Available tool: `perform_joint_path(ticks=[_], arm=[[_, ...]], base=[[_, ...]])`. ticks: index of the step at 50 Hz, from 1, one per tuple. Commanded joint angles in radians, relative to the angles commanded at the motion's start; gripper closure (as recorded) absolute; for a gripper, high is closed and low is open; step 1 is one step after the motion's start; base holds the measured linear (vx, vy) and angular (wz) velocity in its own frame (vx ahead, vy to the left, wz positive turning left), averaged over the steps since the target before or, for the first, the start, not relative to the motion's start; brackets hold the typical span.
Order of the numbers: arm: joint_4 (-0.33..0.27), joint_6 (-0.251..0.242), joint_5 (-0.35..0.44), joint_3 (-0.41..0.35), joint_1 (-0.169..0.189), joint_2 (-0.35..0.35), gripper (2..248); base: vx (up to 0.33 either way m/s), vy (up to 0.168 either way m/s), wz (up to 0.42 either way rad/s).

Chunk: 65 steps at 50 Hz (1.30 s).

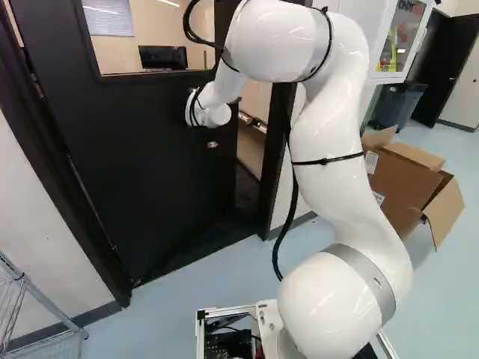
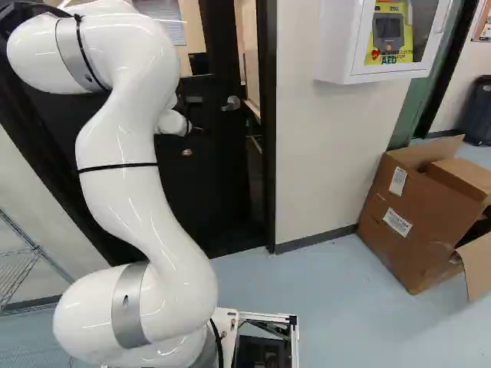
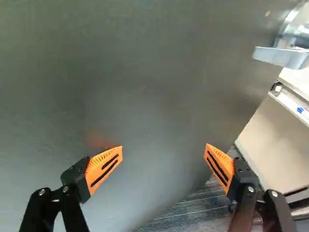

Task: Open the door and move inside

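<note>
Left base view: A dark door (image 1: 142,157), hinged on its left, stands ajar into the room beyond, a gap showing between its free edge and the right-hand frame (image 1: 274,149). The white arm (image 1: 333,168) reaches forward from the near side, its wrist (image 1: 208,111) up by the free edge, well away from the hinges, where I judge a push would swing the door most easily

Right base view: The lever handle (image 2: 232,103) sits just right of the wrist, on the door. With the latch evidently clear of the frame, there seems little need to grasp it. The base (image 2: 268,316) waits on the near floor, short of the threshold; a cardboard box (image 2: 418,222) stands to the right, apart from the likely route

Wrist view: The gripper (image 3: 164,151) is released, its orange-padded fingers spread and facing the door's flat face, as if to press rather than pinch; whether they touch it, I cannot tell. The next move likely calls for a steady push with the base following, lest the door drift back
</note>
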State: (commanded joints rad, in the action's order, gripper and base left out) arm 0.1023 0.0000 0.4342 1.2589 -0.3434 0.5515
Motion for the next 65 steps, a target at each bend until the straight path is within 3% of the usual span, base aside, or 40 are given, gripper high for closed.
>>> perform_joint_path(ticks=[23, 54, 65], arm=[[-0.225, 0.0, -0.005, 0.119, -0.042, 0.09, 3], [-0.242, 0.0, -0.006, 0.143, -0.049, 0.108, 3], [-0.242, 0.0, -0.006, 0.105, -0.046, 0.079, 3]], base=[[0.0, 0.0, 0.0], [0.0, 0.0, 0.0], [0.0, 0.0, 0.0]])
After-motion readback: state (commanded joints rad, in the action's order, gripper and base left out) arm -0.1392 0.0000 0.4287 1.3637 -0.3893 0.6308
